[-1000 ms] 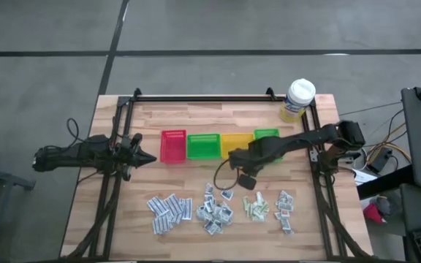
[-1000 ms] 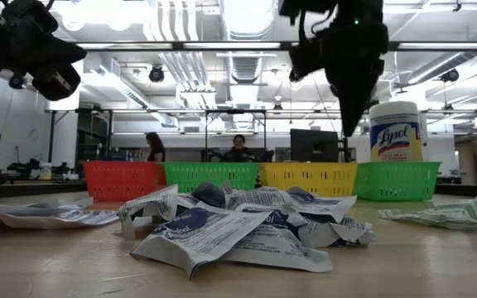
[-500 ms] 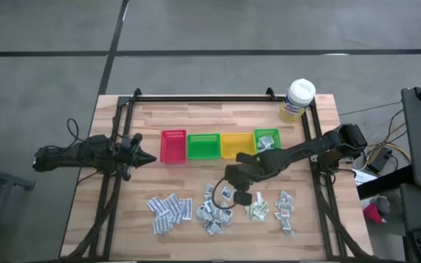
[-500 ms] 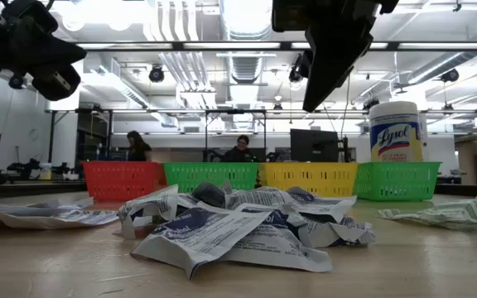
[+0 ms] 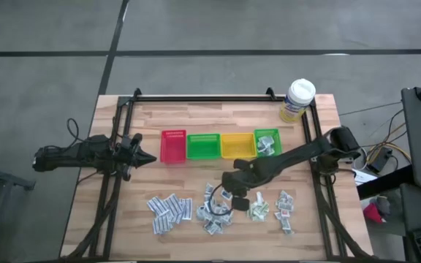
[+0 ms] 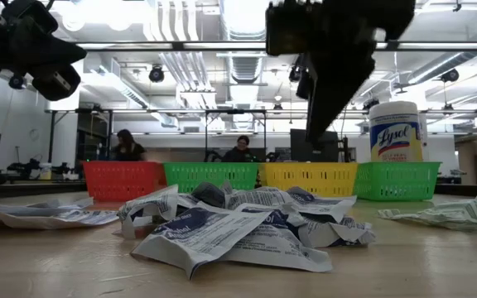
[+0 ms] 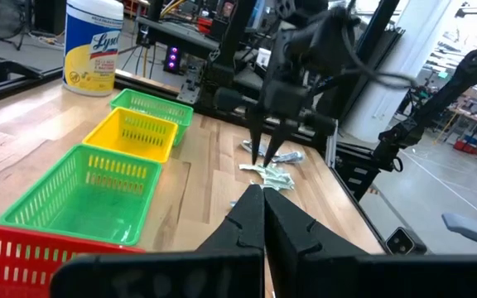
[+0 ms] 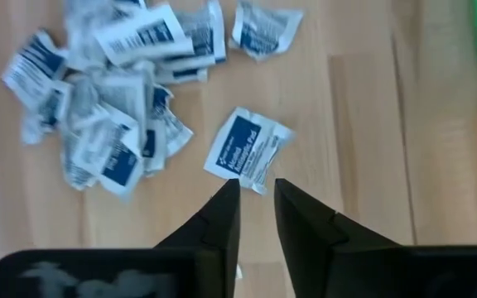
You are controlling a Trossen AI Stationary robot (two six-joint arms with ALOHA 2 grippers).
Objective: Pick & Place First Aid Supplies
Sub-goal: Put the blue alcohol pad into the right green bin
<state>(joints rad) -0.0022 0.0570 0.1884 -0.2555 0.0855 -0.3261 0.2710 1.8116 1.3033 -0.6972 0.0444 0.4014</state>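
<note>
Right gripper (image 8: 257,197), fingers slightly parted and holding nothing, hangs over a lone sachet (image 8: 246,149) beside the heap (image 5: 214,210); left gripper (image 5: 146,158) shut, near the red bin (image 5: 172,146)

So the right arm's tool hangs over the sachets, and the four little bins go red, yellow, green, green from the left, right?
Not quite. The high view shows red bin, green bin, yellow bin, then a second green bin. The right tool does hang over the sachets.
</note>
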